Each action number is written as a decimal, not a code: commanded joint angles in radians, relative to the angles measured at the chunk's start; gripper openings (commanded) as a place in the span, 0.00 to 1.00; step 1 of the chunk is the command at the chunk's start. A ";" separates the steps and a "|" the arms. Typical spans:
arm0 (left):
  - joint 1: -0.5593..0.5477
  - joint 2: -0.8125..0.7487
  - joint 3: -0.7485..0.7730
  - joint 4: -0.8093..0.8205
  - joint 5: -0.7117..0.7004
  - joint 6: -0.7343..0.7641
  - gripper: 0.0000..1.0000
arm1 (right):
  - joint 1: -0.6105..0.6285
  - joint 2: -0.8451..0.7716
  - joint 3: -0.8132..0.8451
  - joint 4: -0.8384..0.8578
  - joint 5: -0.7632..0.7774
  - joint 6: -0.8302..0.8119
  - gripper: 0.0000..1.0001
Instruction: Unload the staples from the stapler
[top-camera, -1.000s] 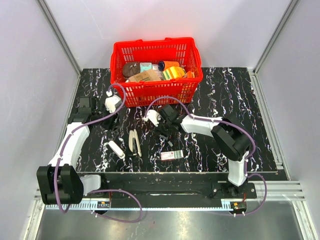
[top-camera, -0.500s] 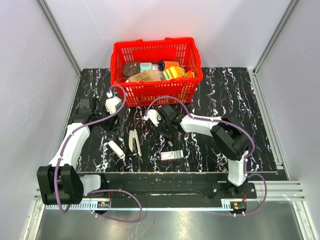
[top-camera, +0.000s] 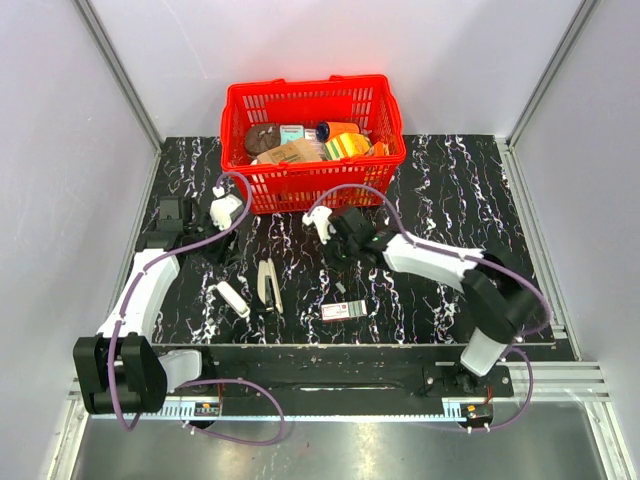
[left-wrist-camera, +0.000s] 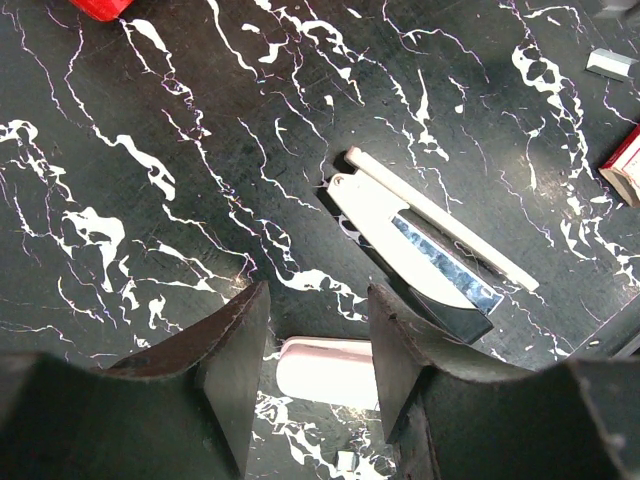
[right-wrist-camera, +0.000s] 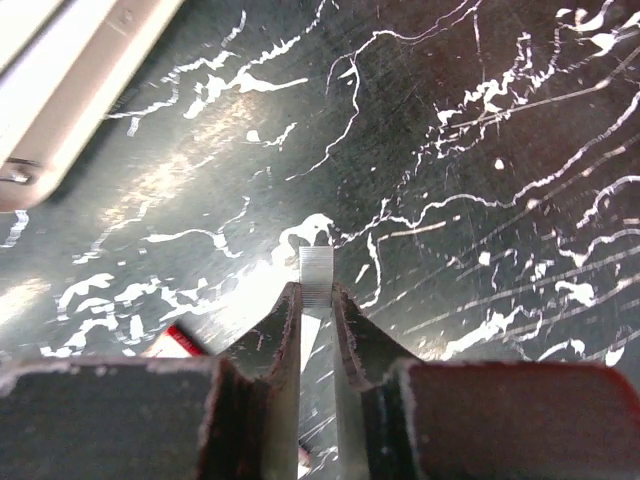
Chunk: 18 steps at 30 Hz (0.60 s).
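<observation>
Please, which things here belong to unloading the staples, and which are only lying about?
For the job:
- stapler, lying open on the table
- staples, a strip pinched in the right gripper

Only lying about:
- red basket with its goods
- white oblong piece
- red-and-white box

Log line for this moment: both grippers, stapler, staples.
right gripper: shut on staples | left gripper: open, empty, near stapler | stapler: lying open on table | staples: out of stapler, held

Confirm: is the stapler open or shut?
Open. The stapler lies with its thin white lid splayed away from its shiny metal track.
</observation>
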 joint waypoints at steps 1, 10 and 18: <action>0.008 -0.034 -0.009 0.022 0.018 0.004 0.49 | 0.000 -0.161 -0.059 -0.002 0.032 0.187 0.00; 0.008 -0.043 -0.021 0.021 0.010 0.001 0.49 | 0.052 -0.319 -0.228 -0.167 0.227 0.704 0.00; 0.008 -0.049 -0.030 0.025 0.010 -0.001 0.49 | 0.201 -0.355 -0.277 -0.250 0.397 0.959 0.00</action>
